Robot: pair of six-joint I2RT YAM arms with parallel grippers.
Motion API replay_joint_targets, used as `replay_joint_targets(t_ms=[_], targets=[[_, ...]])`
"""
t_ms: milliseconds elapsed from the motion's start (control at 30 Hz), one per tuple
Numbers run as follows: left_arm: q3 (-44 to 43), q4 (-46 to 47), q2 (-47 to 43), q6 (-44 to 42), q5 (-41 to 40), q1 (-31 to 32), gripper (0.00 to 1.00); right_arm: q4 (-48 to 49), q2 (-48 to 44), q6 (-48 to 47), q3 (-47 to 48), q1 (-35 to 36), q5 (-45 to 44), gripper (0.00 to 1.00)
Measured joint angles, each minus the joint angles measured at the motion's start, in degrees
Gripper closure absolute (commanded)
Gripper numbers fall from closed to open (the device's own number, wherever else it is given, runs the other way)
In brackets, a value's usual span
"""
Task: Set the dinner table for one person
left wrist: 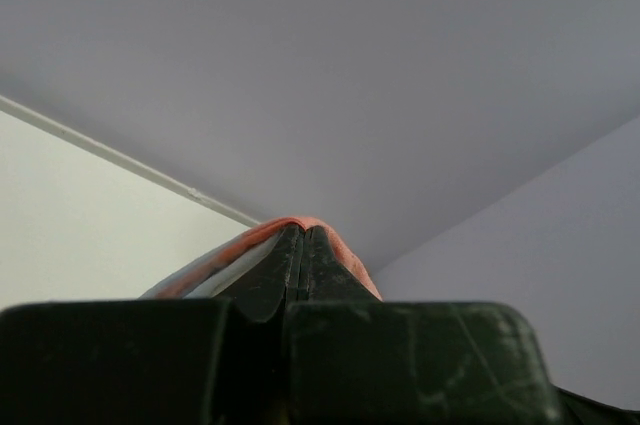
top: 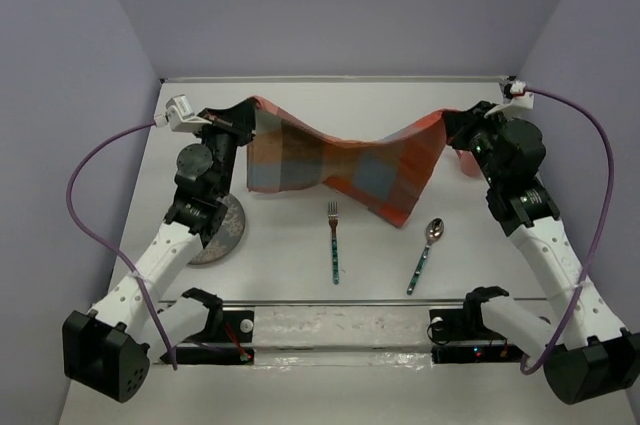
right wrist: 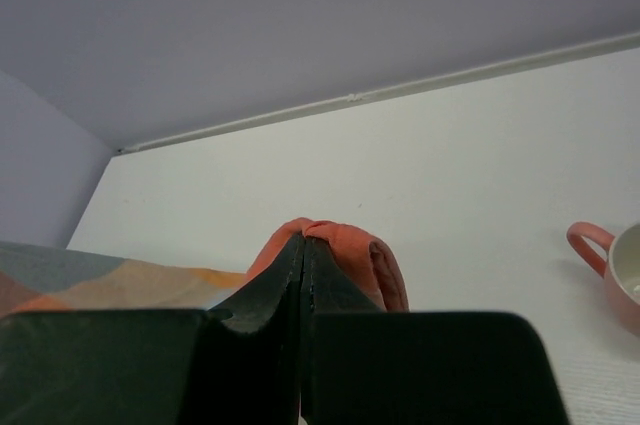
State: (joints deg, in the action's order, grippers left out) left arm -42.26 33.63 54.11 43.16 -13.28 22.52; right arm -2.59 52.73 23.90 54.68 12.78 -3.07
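Top external view shows us the white tabletop filling most of the frame, with both arms reaching over it toward its far side. Our left hand is closed tight on 1 corner of a checkered cloth. Our right hand is closed the same way on the opposite corner. In each wrist view the 2 fingers meet with only an orange fold of cloth pinched between them. The cloth hangs between the 2 hands and sags in the middle; we cannot tell whether its lower edge touches the tabletop. Nearer the arm bases, a fork and a spoon lie apart on the tabletop, handles toward the bases. A grey plate sits partly under the left arm. A pink cup stands on the tabletop beside the right hand, at the right edge of the right wrist view.
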Motion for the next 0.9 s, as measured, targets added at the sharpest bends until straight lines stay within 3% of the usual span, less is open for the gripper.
replay_joint_targets(t_ms=[233, 333, 467, 600, 700, 900], targets=[[-10.3, -1.0, 13.2, 0.0, 1.6, -4.5, 1.0, 1.1, 15.9, -3.0, 9.0, 0.0, 0.1, 1.0], [-19.8, -3.0, 21.6, 0.2, 3.9, -8.0, 1.0, 1.5, 26.5, -4.6, 17.7, 0.0, 0.2, 1.0], [-34.6, -6.8, 30.7, 0.1, 7.6, -11.1, 1.0, -0.2, 40.3, -6.9, 36.3, -0.3, 0.8, 1.0], [-42.7, -8.5, 33.5, -0.3, 10.4, -12.5, 1.0, -1.5, 43.4, -8.3, 47.1, -0.8, 1.6, 1.0], [-40.3, -7.1, 31.2, -0.2, 11.4, -12.9, 1.0, 0.0, 40.4, -8.7, 46.4, -0.8, 2.1, 1.0], [-16.4, -1.2, 23.0, 3.2, 12.0, -12.9, 1.0, 8.7, 26.0, -6.4, 19.1, -0.8, 5.0, 1.0]])
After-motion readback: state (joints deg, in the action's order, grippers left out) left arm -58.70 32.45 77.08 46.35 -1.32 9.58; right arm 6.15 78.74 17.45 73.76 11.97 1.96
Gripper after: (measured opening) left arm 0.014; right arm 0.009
